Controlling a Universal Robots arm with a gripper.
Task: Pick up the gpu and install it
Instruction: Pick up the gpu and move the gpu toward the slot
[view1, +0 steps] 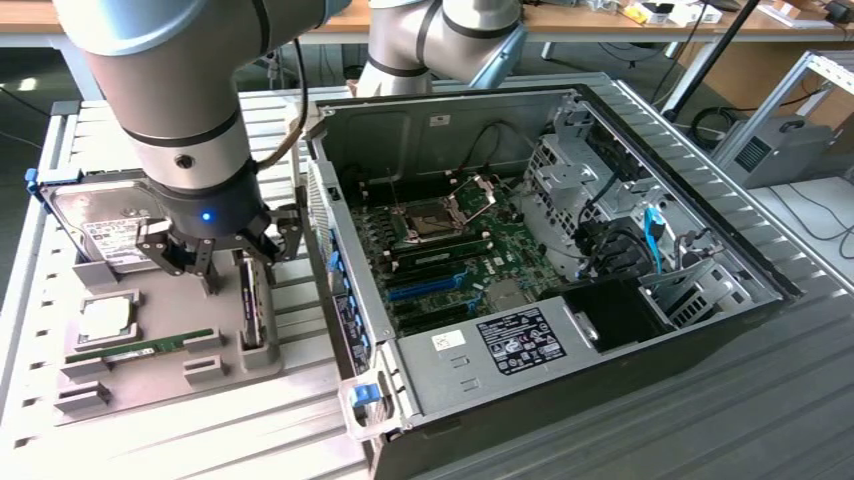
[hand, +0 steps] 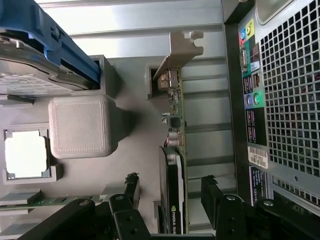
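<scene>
The gpu (view1: 251, 308) stands on its long edge in a slot of the grey parts tray (view1: 167, 295), just beside the open computer case (view1: 561, 330). Seen from the wrist, the gpu (hand: 173, 150) is a thin dark card with a green board edge, and its metal bracket (hand: 183, 49) is at the far end. My gripper (view1: 235, 262) hangs right over the card's middle and is open. In the wrist view the gripper (hand: 171, 189) has one black finger on each side of the card, with small gaps to it.
The tray also holds a hard drive in a blue frame (view1: 96, 218) (hand: 35, 65), a square processor (view1: 107, 318) (hand: 25, 154) and a green RAM stick (view1: 139, 349). The motherboard (view1: 441, 262) lies exposed inside the case. The case's rear panel (hand: 285, 100) is close beside the gripper.
</scene>
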